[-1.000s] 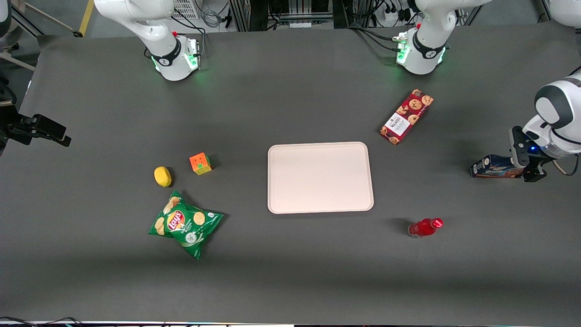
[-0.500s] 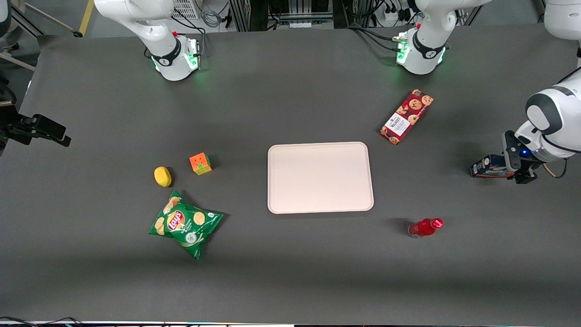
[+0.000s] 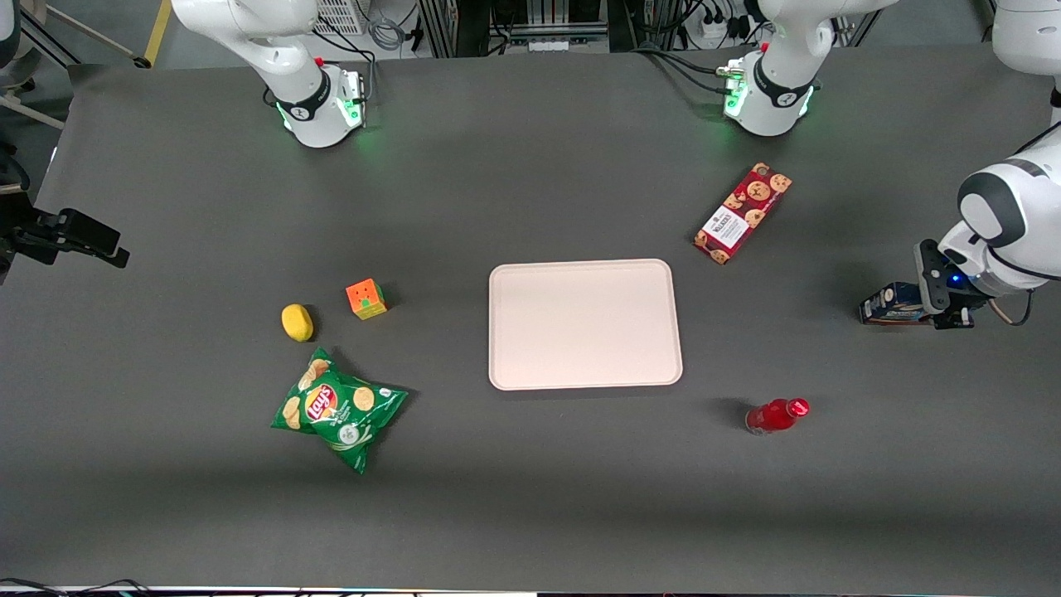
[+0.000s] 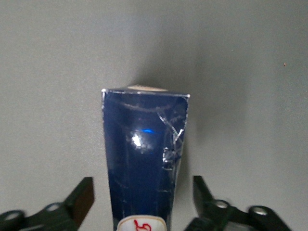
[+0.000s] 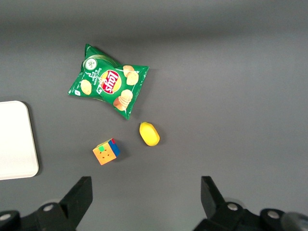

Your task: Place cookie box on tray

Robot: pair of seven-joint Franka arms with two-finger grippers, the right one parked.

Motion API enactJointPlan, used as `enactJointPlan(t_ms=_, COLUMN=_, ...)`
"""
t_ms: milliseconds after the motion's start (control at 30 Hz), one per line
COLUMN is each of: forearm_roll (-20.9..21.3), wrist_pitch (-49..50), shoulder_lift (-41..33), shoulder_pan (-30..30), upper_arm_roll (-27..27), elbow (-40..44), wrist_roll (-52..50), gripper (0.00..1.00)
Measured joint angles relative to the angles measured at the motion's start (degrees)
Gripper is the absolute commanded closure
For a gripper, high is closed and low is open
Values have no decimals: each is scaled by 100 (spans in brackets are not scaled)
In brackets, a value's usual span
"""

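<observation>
Centrally, the tray (image 3: pixel 584 323), biggest item, lies flat on the table (image 3: pixel 530 497) w/ nothing on it. Next in size, a green chip bag (image 3: pixel 338 409) lies toward the parked arm's end, w/ a red cookie box (image 3: pixel 743 213) near the tray, toward the working arm's end. The cookie box (image 4: pixel 144 159), dark blue, rests on the table well apart from the tray at the working arm's end; the gripper (image 4: pixel 142 202) is down over it, fingers (image 4: pixel 83 199) apart, one each side, not touching the carton. Smaller: red bottle (image 3: pixel 776 414), colour cube (image 3: pixel 366 298), yellow lemon-like item (image 3: pixel 297 322). Progress, judged: approach done; grasp, lift, carry to tray and release all remain.
</observation>
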State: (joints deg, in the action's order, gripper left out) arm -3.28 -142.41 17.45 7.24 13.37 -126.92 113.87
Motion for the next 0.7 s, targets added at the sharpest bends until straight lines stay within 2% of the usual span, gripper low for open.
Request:
enactJointPlan(t_ms=67, forearm_roll=-4, wrist_pitch=0, shoulder_lift=0, shoulder_pan=-2, upper_arm_roll=-2, elbow=1, wrist_roll=0, gripper=99)
enactJointPlan(t_ms=400, forearm_roll=-78, wrist_pitch=51, shoulder_lift=-12, shoulder_pan=-25, upper_arm_roll=-43, elbow=224, wrist_roll=0, gripper=99)
enactJointPlan(t_ms=700, forearm_roll=-129, wrist_pitch=1289, shoulder_lift=-110, shoulder_pan=-84, upper_arm_roll=-79, elbow=1431, wrist_roll=0, gripper=97)
